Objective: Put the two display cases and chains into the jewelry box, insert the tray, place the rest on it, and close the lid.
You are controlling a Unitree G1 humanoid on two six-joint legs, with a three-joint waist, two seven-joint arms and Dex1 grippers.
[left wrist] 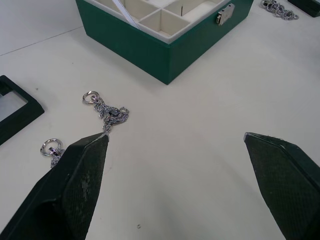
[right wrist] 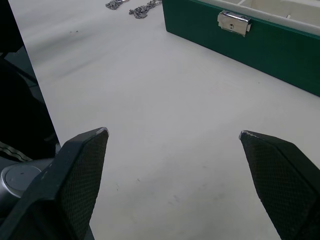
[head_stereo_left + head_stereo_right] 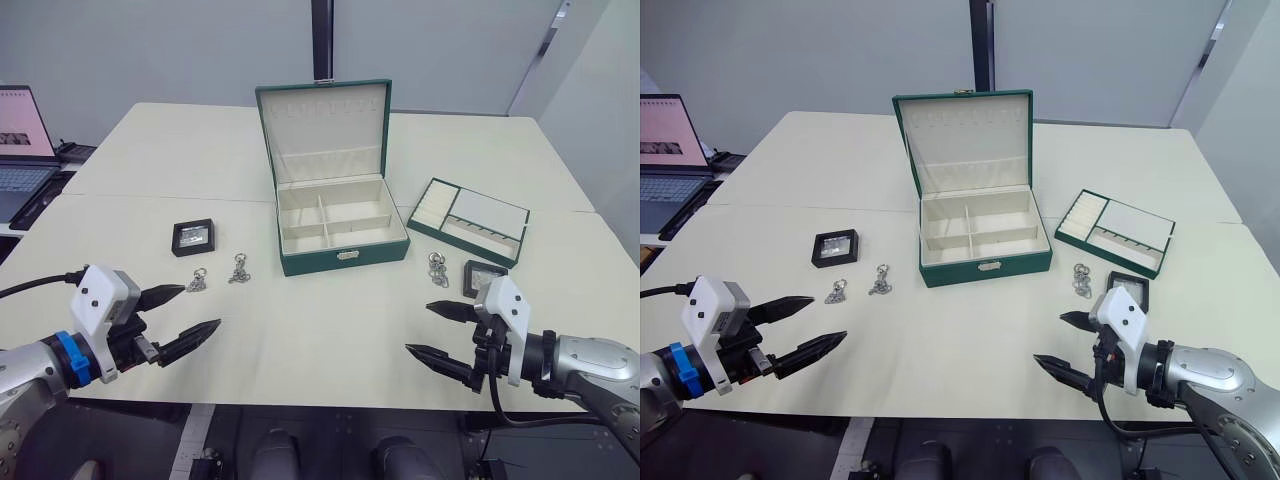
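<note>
two display cases [image 3: 192, 236] [image 3: 484, 276], three chains [image 3: 197, 280] [image 3: 239, 268] [image 3: 437, 268], one tray [image 3: 468, 220].

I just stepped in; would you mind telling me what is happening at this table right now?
Nothing is held yet. The left gripper and the right gripper both hover open over the table's near edge. The jewelry box sits in the middle with its lid up and compartments empty. One display case and two chains lie to its left; the tray, another chain and the second display case lie to its right.
</note>
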